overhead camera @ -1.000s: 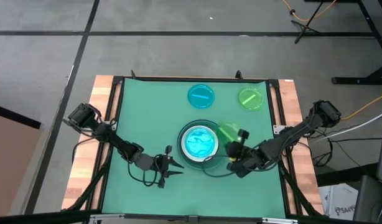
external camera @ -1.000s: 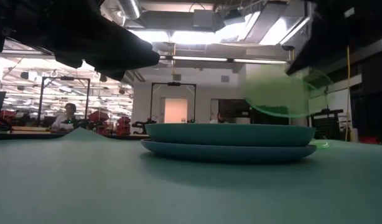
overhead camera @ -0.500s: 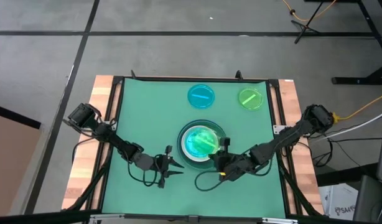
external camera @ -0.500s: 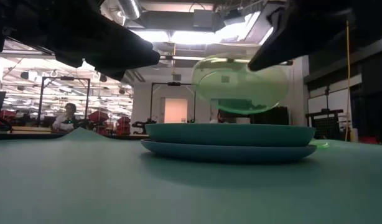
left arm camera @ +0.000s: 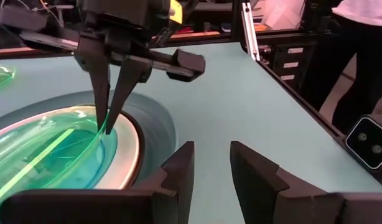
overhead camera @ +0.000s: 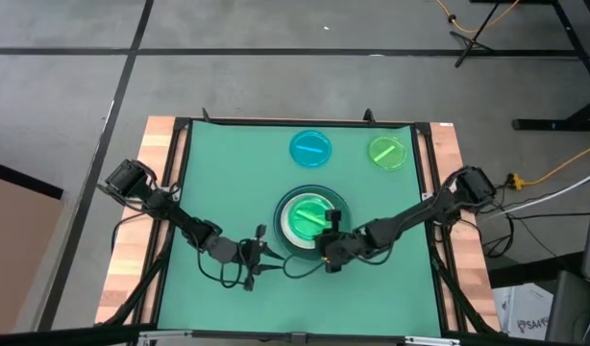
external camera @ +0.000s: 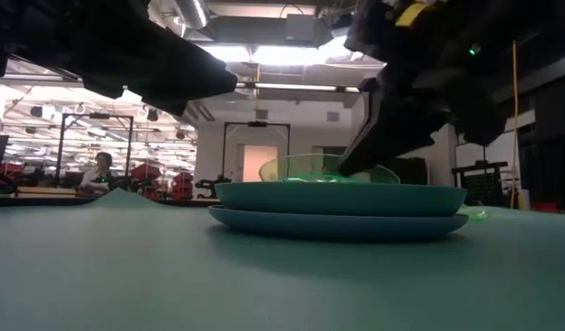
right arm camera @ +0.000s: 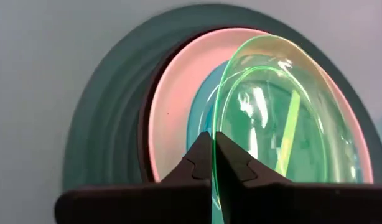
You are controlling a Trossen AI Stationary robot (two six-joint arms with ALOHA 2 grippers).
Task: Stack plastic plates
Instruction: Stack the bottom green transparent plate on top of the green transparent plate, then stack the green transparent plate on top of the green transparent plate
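Observation:
A stack of plates sits mid-table: a large teal plate on a pale blue one, then black, white and small cyan. My right gripper is shut on a small bright green translucent plate and holds it over the stack's top. My left gripper waits open, just left of and nearer than the stack, touching nothing; its fingers show in the left wrist view. My right gripper pinches the green plate's rim between its two fingertips, on the plate's near-right side. The fingers slant down from the table's near-right. The plate sits tilted, held rim up, its far side down inside the stack.
A small cyan plate and another small green plate lie on the green mat near the table's far edge. The mat's left half holds only my left arm. People and workbenches show in the room behind.
My right gripper has moved toward the table's left, from beside the stack's right rim to over it, and down. The green plate it carries has gone from standing steeply in the air to lying tilted low in the stack's top. The gripper has stayed shut on it.

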